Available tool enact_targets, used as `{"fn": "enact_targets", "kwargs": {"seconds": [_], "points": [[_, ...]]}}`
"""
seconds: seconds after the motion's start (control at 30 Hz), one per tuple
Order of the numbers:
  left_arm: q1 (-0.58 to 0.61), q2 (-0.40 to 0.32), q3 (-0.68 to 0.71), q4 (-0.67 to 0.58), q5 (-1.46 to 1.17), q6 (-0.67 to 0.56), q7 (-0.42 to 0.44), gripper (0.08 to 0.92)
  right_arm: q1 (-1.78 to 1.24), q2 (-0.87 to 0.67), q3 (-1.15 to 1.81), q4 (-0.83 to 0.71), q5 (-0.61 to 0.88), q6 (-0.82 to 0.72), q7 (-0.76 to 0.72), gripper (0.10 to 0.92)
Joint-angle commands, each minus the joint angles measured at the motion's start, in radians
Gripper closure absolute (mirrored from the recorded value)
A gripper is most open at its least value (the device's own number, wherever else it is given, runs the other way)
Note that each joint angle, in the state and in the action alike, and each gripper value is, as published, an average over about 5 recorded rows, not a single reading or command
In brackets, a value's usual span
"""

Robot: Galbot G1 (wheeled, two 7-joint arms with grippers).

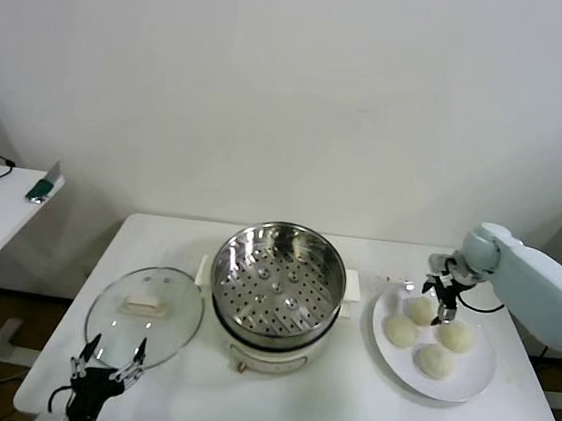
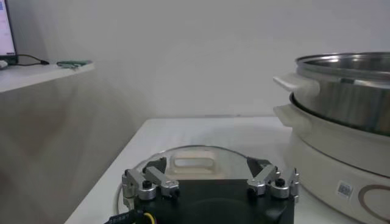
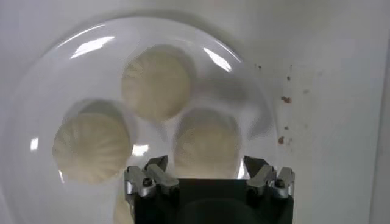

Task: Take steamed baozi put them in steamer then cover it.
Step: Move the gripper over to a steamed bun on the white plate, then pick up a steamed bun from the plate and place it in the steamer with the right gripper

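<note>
Several cream-white baozi (image 1: pixel 435 360) lie on a white plate (image 1: pixel 474 387) at the table's right. My right gripper (image 1: pixel 440 310) hangs low over the plate's far side. In the right wrist view it (image 3: pixel 207 161) is open, and its fingers straddle one baozi (image 3: pixel 207 141), close to its sides. The steamer (image 1: pixel 279 281), a shiny perforated steel basket on a cream base, stands empty at the table's middle. The cover (image 1: pixel 145 312), a glass lid with a cream handle, lies flat to its left. My left gripper (image 1: pixel 115 350) waits open at the cover's near edge (image 2: pixel 208 165).
A white side table (image 1: pixel 0 201) with small items stands off to the left. The steamer's body and handles (image 2: pixel 347 103) rise close beside the left gripper. The table's front edge runs just below the left gripper. The right arm reaches in from the right edge.
</note>
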Motion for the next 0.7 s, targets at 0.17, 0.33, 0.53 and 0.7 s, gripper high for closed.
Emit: {"fn": "enact_targets", "kwargs": {"seconds": [0.17,0.33,0.53,0.7], "points": [[0.005,-0.002,-0.002,0.001,0.001,-0.004,-0.001,0.177,-0.035,0.027,0.043,-0.034,-0.033,0.001,0.019,0.264],[0.007,-0.002,-0.003,-0.002,0.004,-0.005,-0.002,0.177,-0.041,0.031,0.062,-0.041,-0.033,0.005,0.026,0.282],[0.009,-0.007,-0.001,-0.008,0.011,-0.008,-0.002,0.177,-0.032,0.012,0.057,-0.013,-0.016,0.016,0.018,0.303],[0.012,-0.009,0.001,-0.011,0.017,-0.014,-0.002,0.177,0.041,-0.026,0.007,0.046,0.026,0.042,0.002,0.304]]}}
